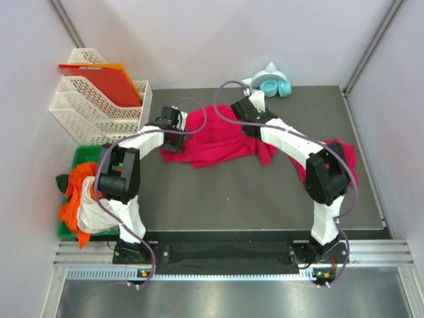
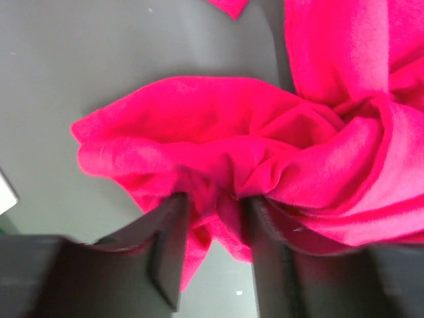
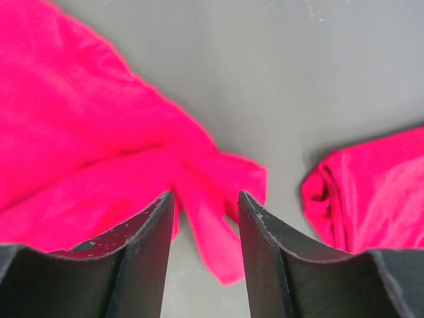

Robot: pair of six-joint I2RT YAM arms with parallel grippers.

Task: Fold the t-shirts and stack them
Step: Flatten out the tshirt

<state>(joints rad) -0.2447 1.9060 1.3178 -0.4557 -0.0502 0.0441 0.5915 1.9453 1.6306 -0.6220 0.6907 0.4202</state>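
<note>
**Two claws at a crumpled t-shirt [image 1: 218, 142] on the dark table [image 1: 232, 192].**

The left claw [image 2: 217, 202] has its jaws apart, with a bunched fold of the shirt lying in the gap. The right claw [image 3: 205, 199] is also apart, well above the shirt's opposite edge, and bare table shows between its fingers. The shirt lies heaped at mid-table between the two arms. A second t-shirt [image 1: 344, 156] lies near the right edge, partly hidden under the right arm. At the left stand white mesh trays [image 1: 93, 109] holding a red-orange sheet [image 1: 103, 83]. Teal headphones [image 1: 275, 85] rest at the far edge.
</note>
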